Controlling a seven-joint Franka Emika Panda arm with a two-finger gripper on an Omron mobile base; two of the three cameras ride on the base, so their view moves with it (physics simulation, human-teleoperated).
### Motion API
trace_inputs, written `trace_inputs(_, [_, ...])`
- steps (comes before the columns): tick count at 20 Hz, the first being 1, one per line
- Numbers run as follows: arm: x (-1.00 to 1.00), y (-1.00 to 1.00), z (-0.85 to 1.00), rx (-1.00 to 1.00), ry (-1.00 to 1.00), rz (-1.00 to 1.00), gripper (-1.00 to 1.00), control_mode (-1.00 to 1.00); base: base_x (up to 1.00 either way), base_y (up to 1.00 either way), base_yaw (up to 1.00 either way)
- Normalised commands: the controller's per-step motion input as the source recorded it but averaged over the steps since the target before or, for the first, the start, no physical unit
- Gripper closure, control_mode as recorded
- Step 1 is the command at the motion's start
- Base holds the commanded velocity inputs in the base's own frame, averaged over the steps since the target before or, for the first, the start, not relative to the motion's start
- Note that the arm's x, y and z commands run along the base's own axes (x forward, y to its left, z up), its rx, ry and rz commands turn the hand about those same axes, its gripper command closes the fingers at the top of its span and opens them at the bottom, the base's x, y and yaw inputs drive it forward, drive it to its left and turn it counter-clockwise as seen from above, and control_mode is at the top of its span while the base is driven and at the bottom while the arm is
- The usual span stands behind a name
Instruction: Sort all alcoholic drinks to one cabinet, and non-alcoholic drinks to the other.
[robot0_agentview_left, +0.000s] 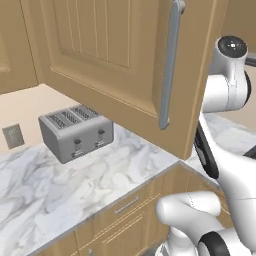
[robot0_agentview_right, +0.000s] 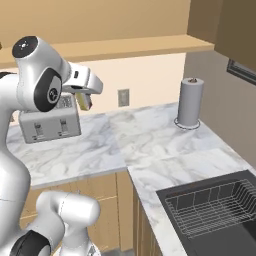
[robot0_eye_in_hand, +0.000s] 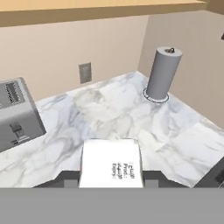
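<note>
Now our claw pinches the white carton; we should carry it slowly, upright, into the cabinet above.

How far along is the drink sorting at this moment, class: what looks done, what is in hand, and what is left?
Done: one wall cabinet door stands swung open over the counter. In hand: the gripper is shut on the white carton, held up above the marble near the toaster. Left: setting the carton inside a cabinet. No other drinks show here, so their progress cannot be judged.
</note>
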Motion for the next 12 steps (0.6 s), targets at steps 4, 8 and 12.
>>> trace_inputs(4, [0.0,0.0,0.0,0.0,0.0,0.0,1.0,1.0,0.42,-0.22,0.15])
trace_inputs(8, [0.0,0.0,0.0,0.0,0.0,0.0,1.0,1.0,0.37,-0.25,0.15])
trace_inputs(12, [0.0,0.0,0.0,0.0,0.0,0.0,1.0,1.0,0.42,-0.18,0.15])
